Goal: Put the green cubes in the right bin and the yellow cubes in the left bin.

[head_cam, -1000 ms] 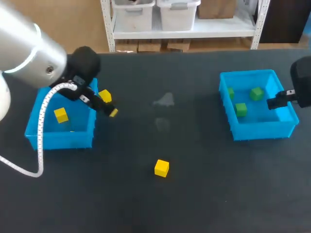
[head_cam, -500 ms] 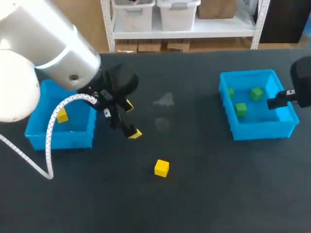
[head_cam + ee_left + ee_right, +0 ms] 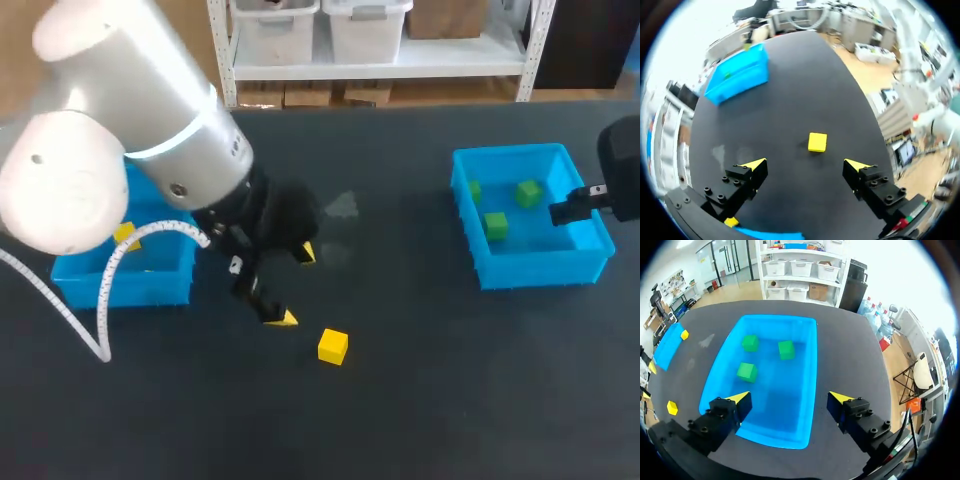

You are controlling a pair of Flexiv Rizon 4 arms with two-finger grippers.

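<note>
Two blue bins (image 3: 530, 268) are counted. Three green cubes (image 3: 496, 226) are seen ahead of the right gripper (image 3: 790, 397). Three yellow cubes (image 3: 333, 346) are seen, one ahead of the left gripper (image 3: 806, 164).

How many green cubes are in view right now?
3, all in the right bin: left-wall cube, back cube, front cube. The left arm may hide others.

Matt black tabletop (image 3: 430, 400), smooth blue plastic right bin (image 3: 545, 268), glossy left arm (image 3: 150, 110), matt yellow cube (image 3: 333, 346).
</note>
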